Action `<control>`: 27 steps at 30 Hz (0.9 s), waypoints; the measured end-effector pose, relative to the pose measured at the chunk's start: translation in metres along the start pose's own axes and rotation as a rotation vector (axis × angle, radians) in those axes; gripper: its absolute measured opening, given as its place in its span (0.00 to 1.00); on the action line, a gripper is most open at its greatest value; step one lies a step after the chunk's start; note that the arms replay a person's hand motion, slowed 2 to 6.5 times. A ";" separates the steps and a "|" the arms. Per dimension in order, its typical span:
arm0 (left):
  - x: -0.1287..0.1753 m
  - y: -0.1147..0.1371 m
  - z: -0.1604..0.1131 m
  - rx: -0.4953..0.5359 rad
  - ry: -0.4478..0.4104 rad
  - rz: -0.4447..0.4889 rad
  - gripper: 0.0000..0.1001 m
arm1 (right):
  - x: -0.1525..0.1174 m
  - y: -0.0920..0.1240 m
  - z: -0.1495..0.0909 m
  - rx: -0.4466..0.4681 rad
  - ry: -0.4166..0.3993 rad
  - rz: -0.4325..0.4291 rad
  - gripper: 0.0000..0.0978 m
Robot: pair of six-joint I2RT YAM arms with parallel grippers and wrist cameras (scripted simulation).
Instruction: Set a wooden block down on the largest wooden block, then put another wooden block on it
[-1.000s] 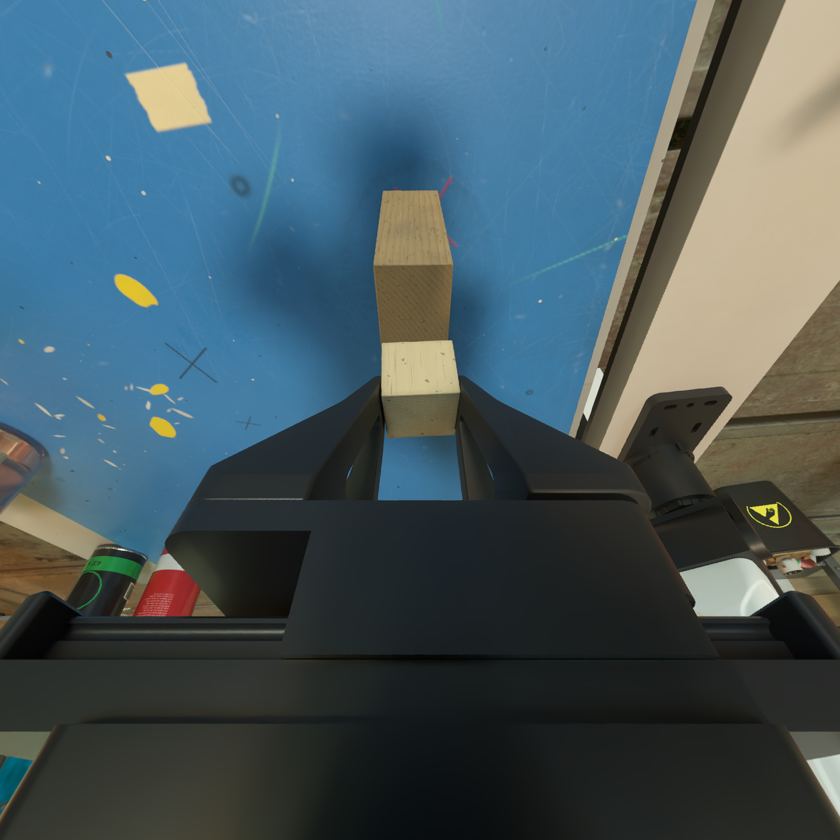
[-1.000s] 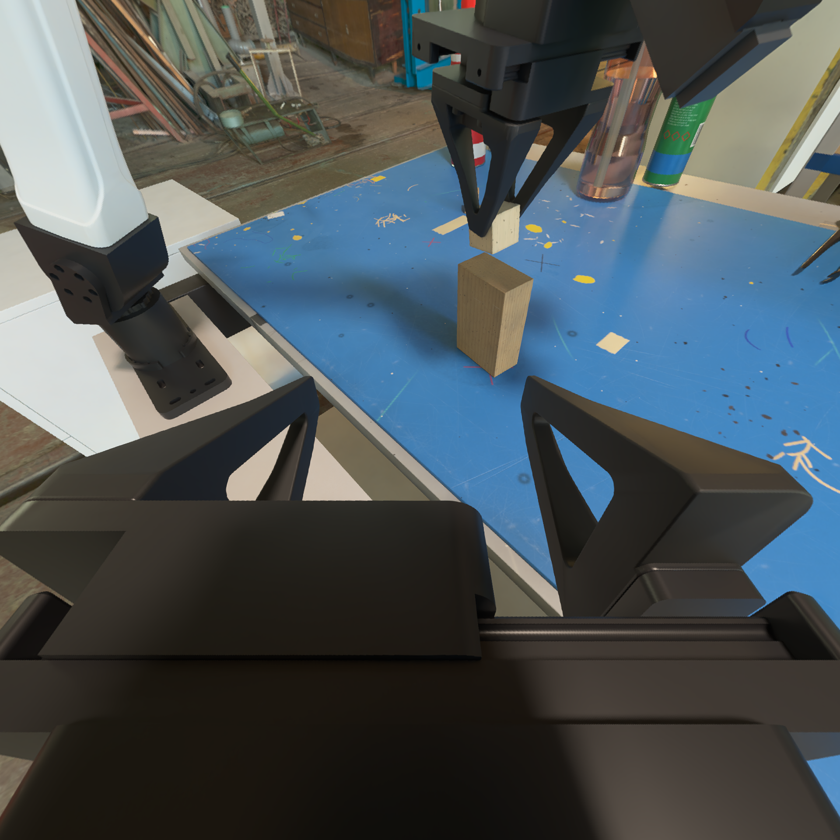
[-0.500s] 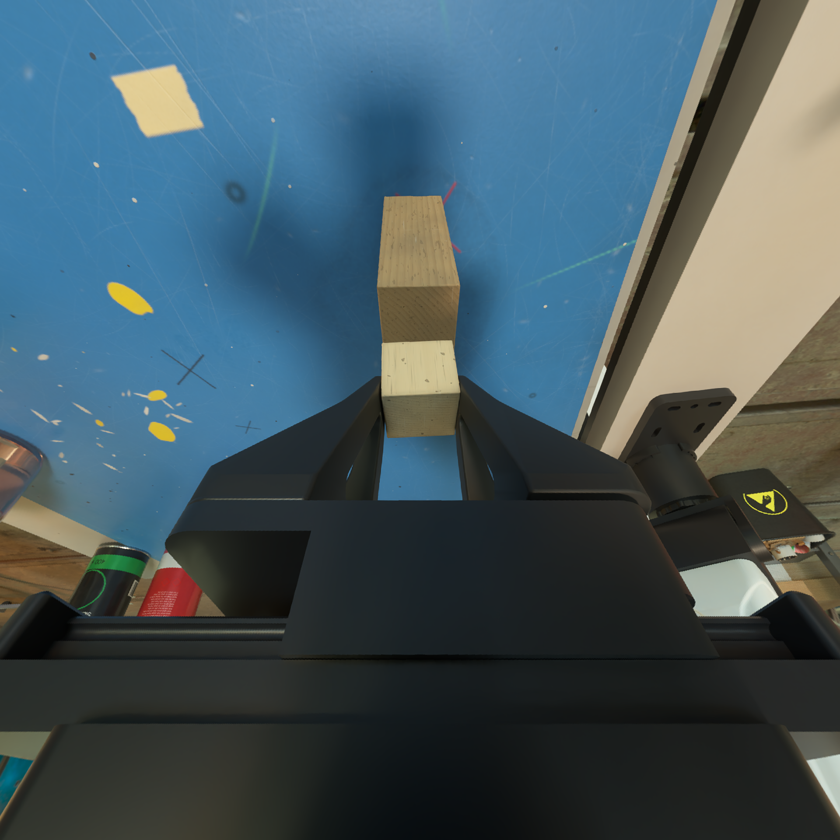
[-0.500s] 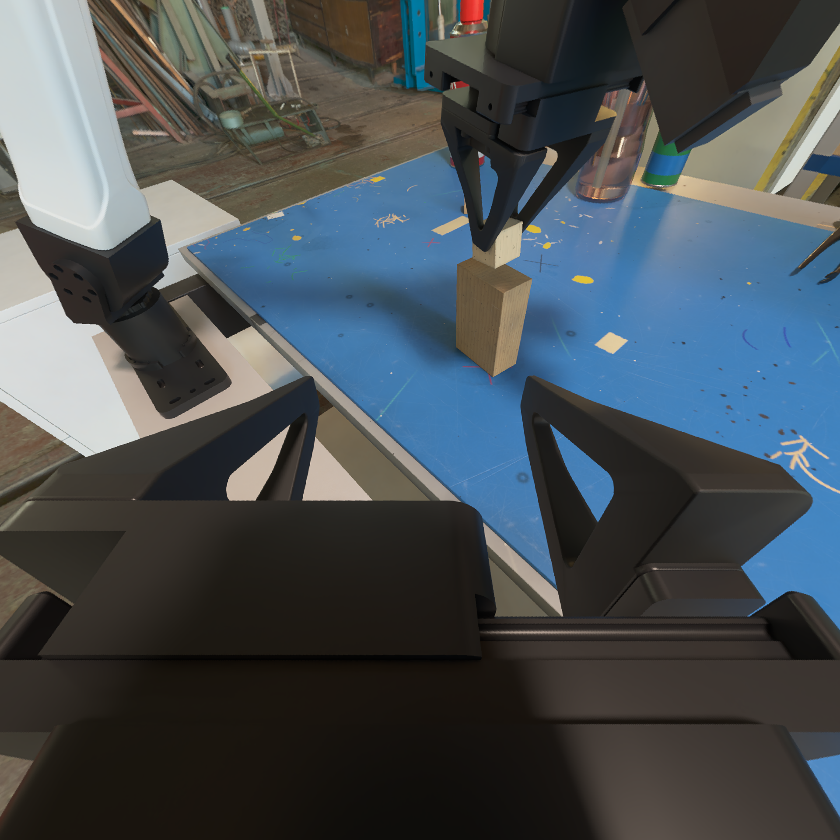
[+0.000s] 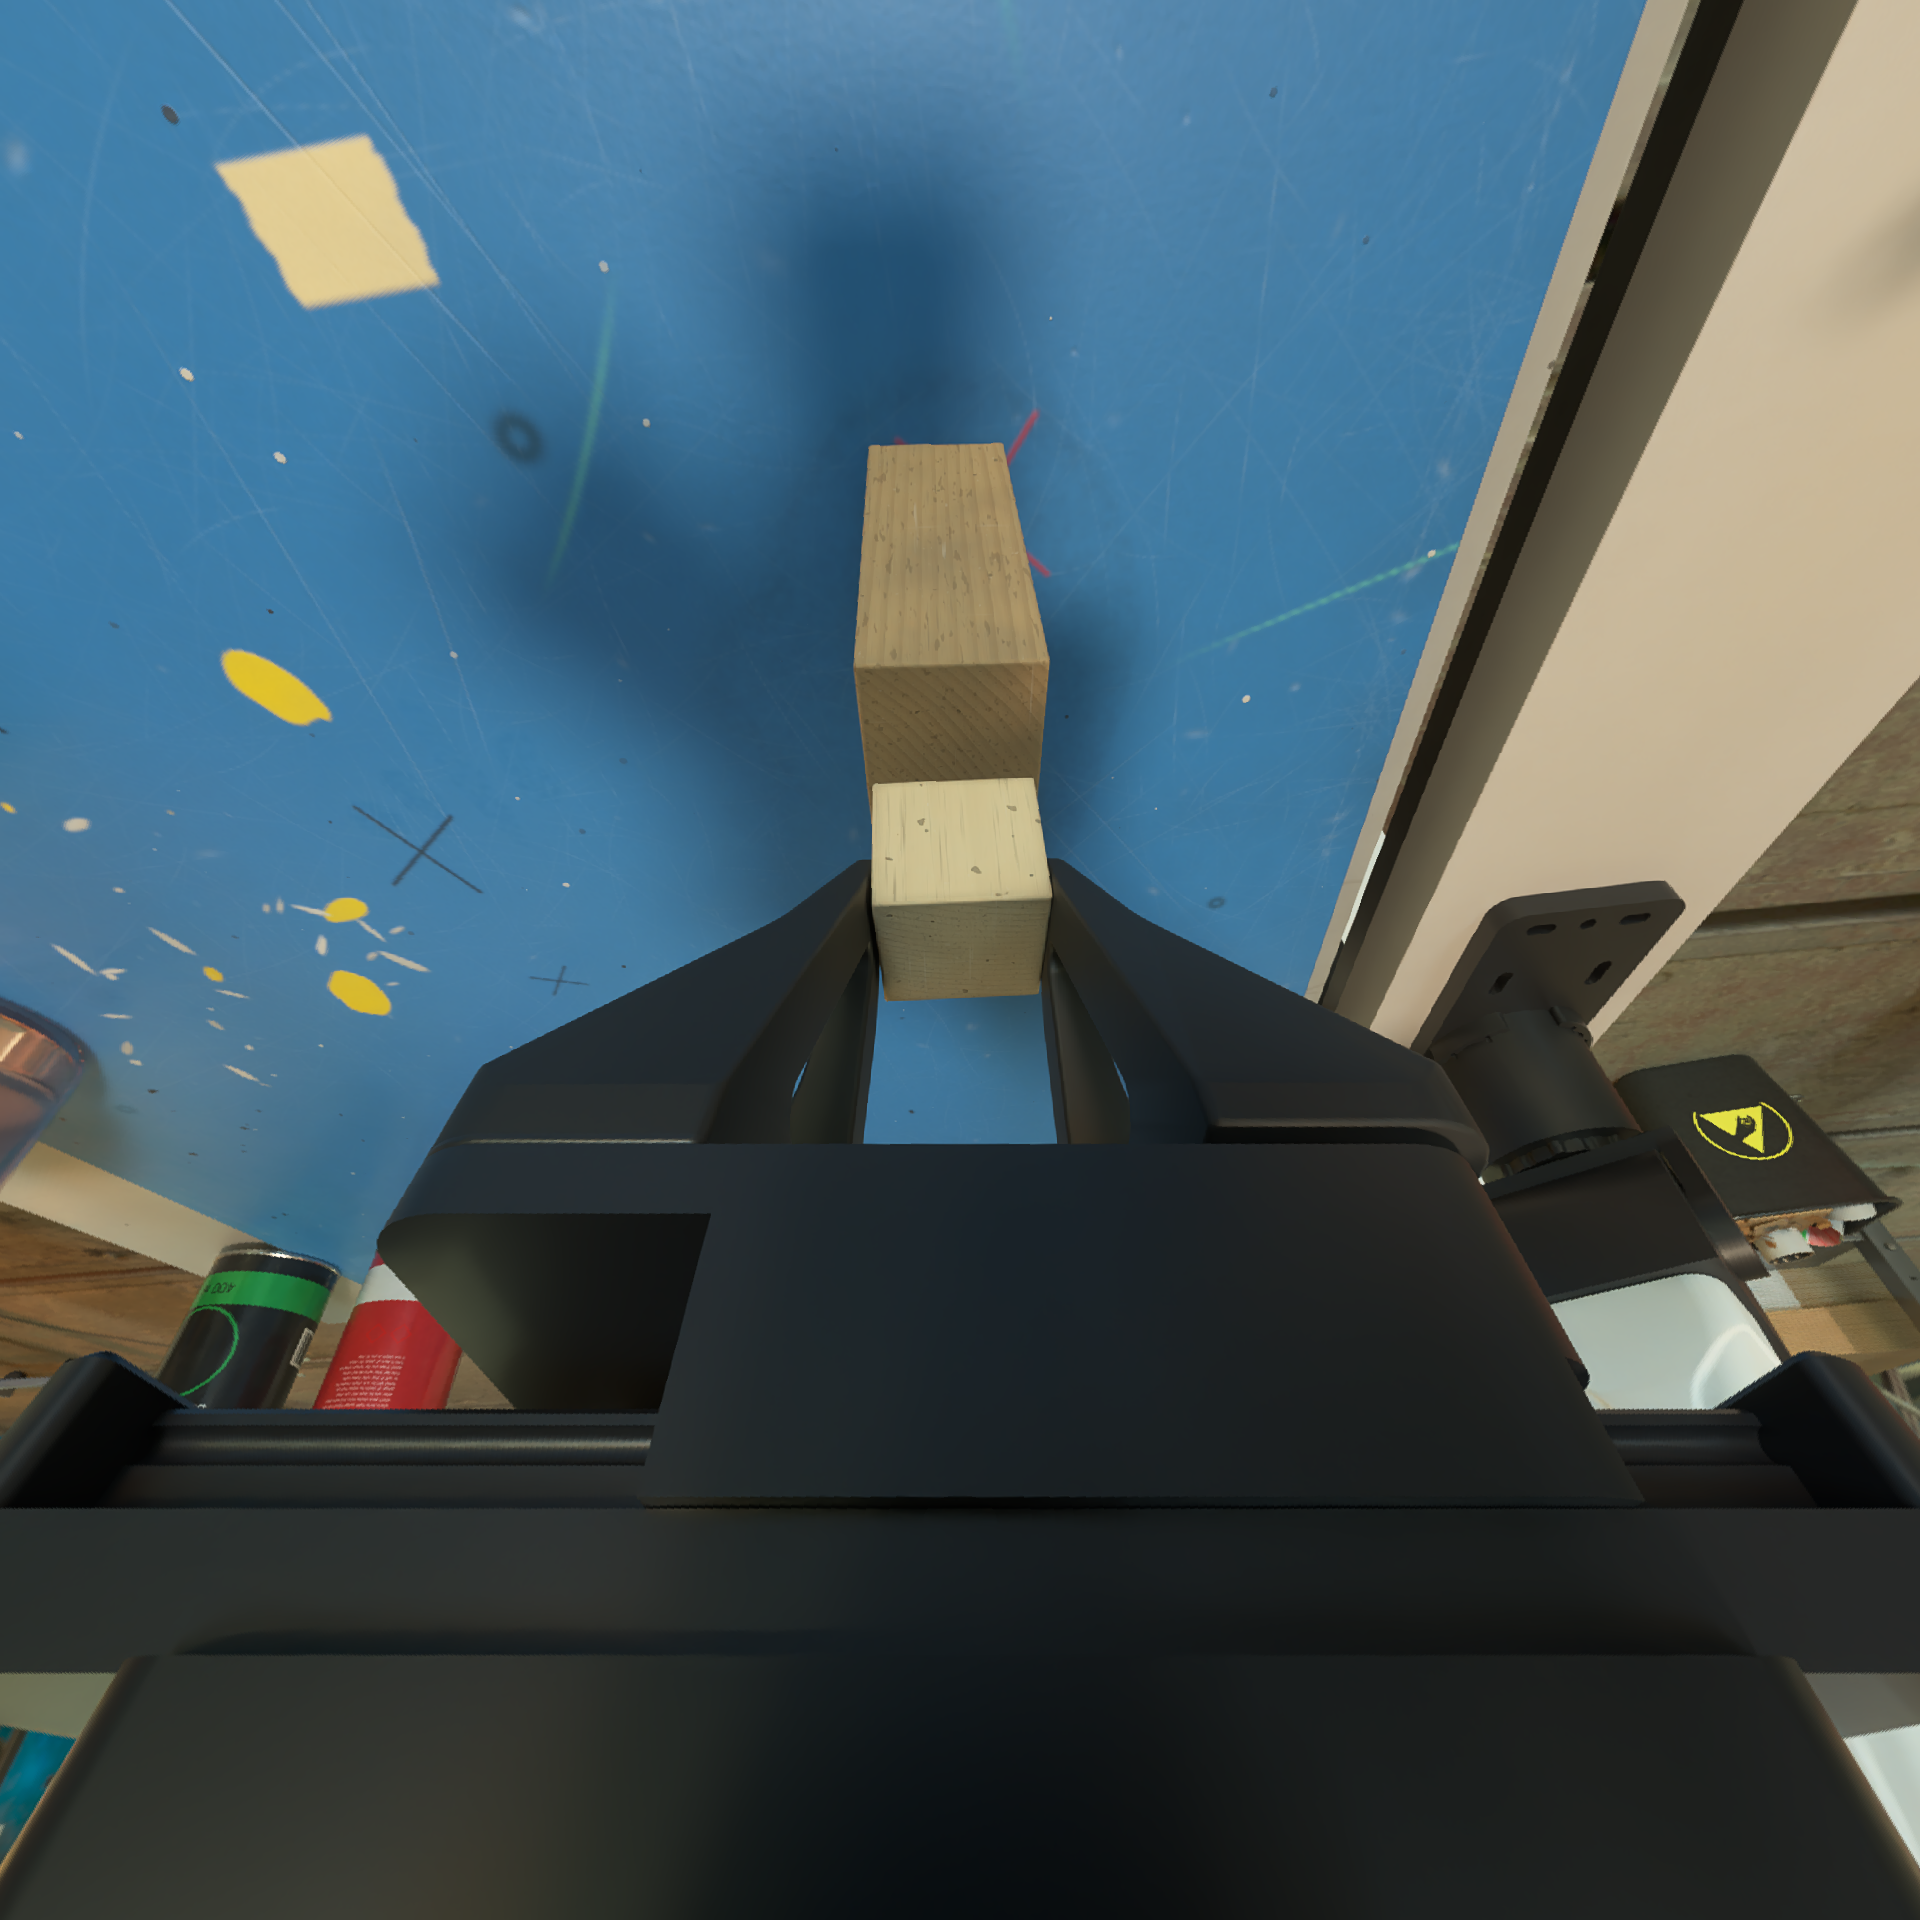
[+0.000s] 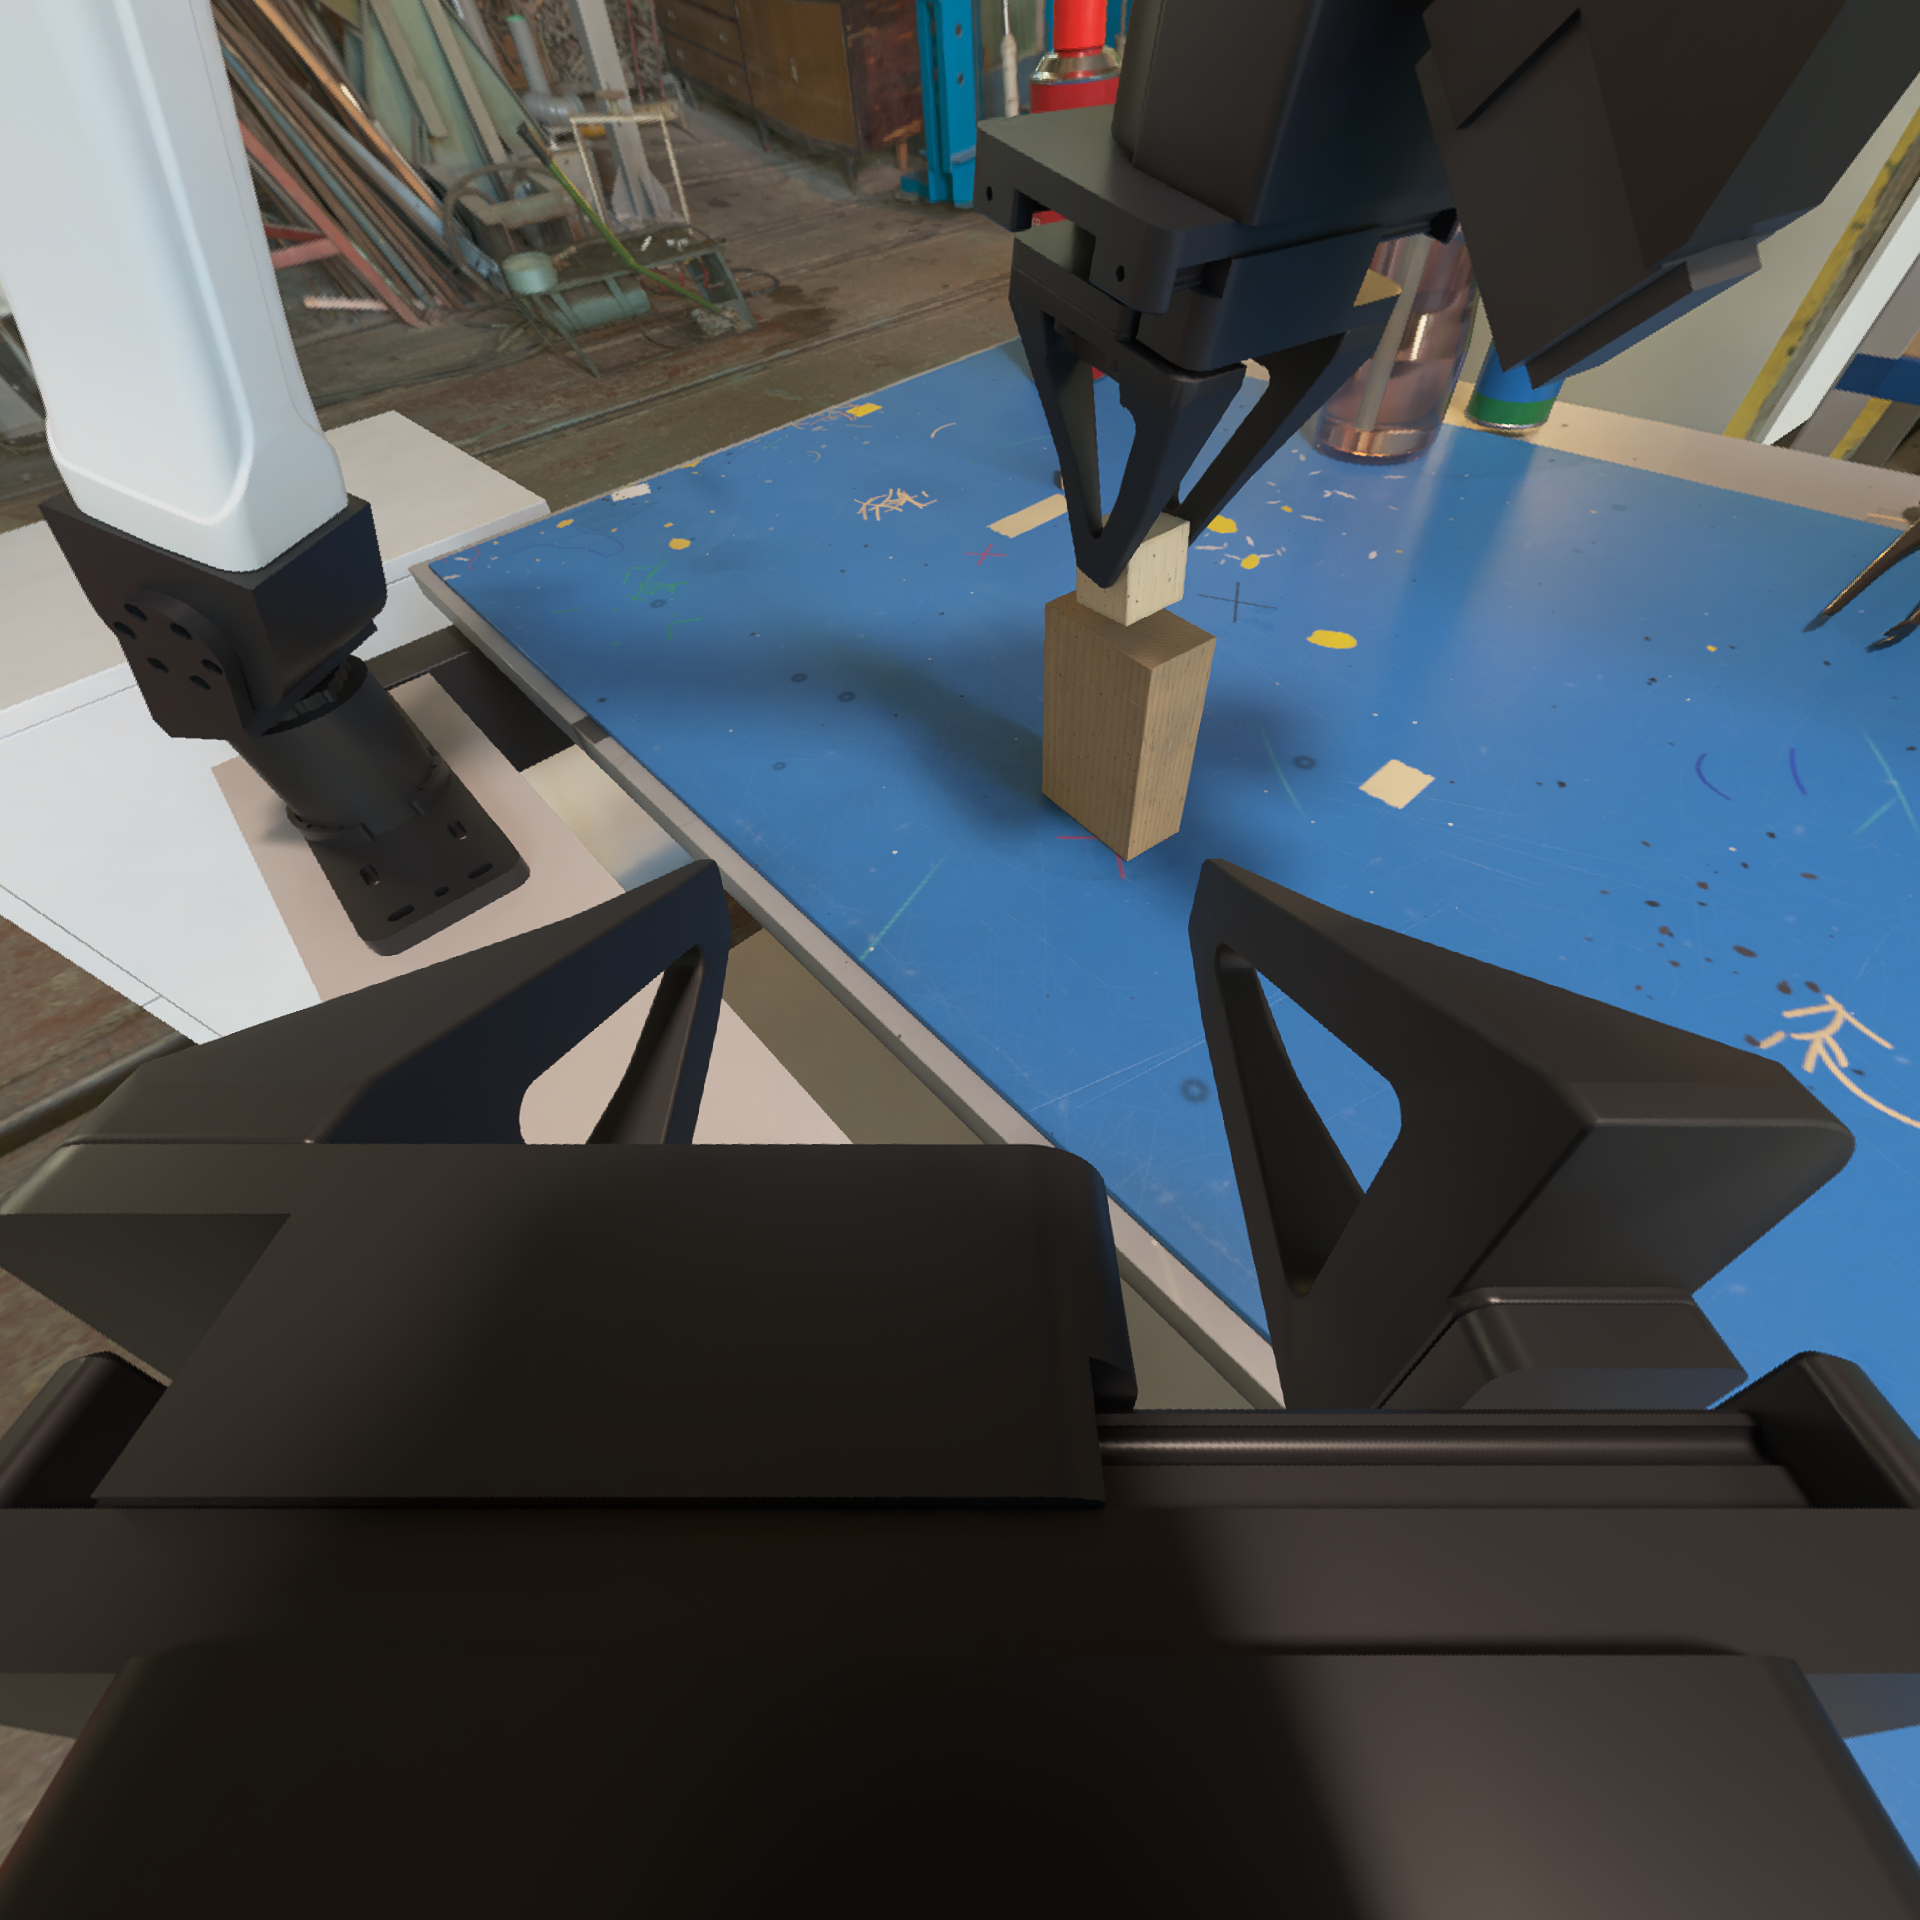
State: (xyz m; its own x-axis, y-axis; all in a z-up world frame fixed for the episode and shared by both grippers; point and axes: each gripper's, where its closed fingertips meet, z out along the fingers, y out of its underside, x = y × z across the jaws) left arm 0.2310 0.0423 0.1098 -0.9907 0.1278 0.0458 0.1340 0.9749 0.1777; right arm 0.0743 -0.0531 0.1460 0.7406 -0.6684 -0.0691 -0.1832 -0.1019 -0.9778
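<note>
A tall brown wooden block [image 6: 1127, 732] stands upright on the blue table; it also shows in the left wrist view [image 5: 948, 613]. My left gripper [image 5: 958, 914] is shut on a small pale wooden cube [image 5: 958, 883]. In the right wrist view the left gripper [image 6: 1132, 566] holds that cube [image 6: 1138, 580] right on the tall block's top, touching or nearly so. My right gripper [image 6: 956, 883] is open and empty, hovering near the table's edge, apart from the blocks. No third block is in view.
The left arm's base [image 6: 343, 769] stands on a white mount beside the table's edge [image 6: 665, 790]. A clear bottle [image 6: 1392, 353] and a green can [image 6: 1507, 400] stand at the far side. Cans [image 5: 312, 1335] show at the left wrist view's lower left. Tool tips [image 6: 1870, 603] poke in at the right.
My left gripper has come down with the small cube, from a little above the tall block to right on its top. The right gripper has not moved.
</note>
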 end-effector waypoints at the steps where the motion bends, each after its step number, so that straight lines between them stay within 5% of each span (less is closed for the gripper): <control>1: 0.000 0.000 0.000 0.000 0.001 0.000 0.26 | 0.000 0.000 0.000 0.000 0.000 0.000 0.77; 27: 0.001 -0.001 0.004 -0.001 0.010 0.003 0.26 | 0.000 0.000 0.000 0.000 -0.001 0.002 0.77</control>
State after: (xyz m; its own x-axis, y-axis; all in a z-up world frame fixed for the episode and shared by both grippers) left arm 0.2293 0.0424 0.1055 -0.9900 0.1289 0.0565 0.1370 0.9744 0.1780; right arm 0.0743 -0.0530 0.1461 0.7410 -0.6677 -0.0710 -0.1846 -0.1010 -0.9776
